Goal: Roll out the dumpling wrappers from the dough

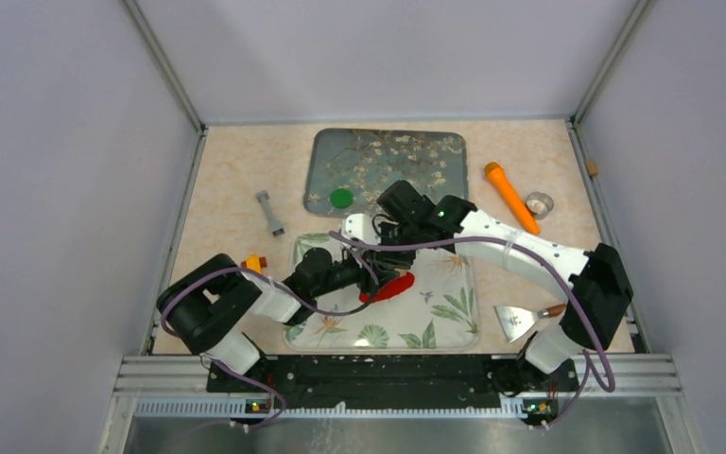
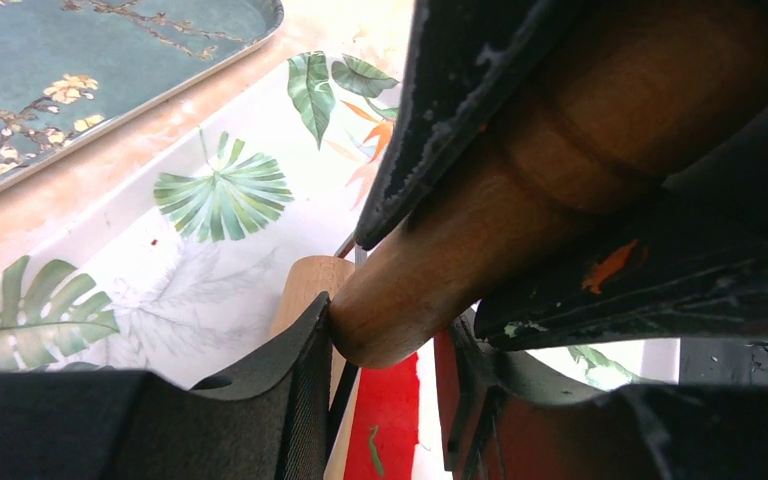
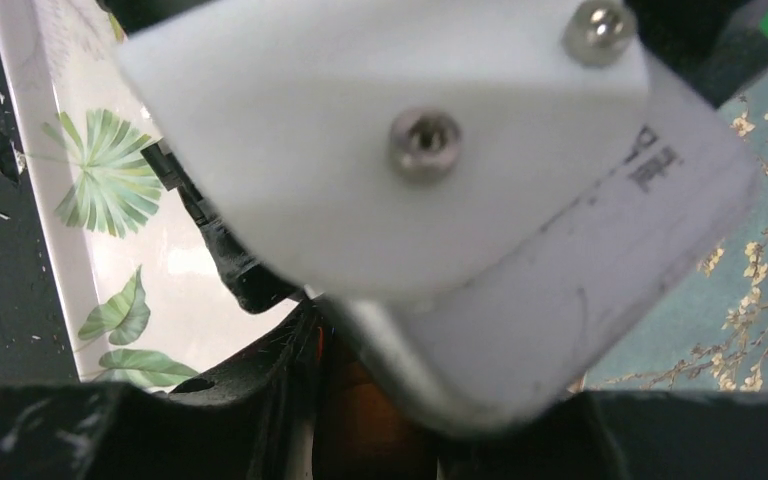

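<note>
left gripper (image 2: 385, 335) and right gripper (image 2: 570, 170) clamped on rolling pin (image 2: 460, 250) — i'd press evenly, rolling red dough (image 1: 392, 287) toward 12 o'clock.

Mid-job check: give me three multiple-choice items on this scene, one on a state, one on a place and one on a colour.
1. The wooden rolling pin is:
A lying free
B gripped by the left tool and the right tool
C standing on end

2. The green wrapper lies:
A in the left tool
B in the right tool
C on the teal floral tray

3. The clay on the leaf-print tray is:
A red
B blue
C yellow

Answers:
1 B: the left wrist view shows black fingers from both tools closed around the wood.
2 C: the green disc sits near that tray's near edge, apart from both arms.
3 A: red shows beneath the pin in the top and left wrist views.
</note>
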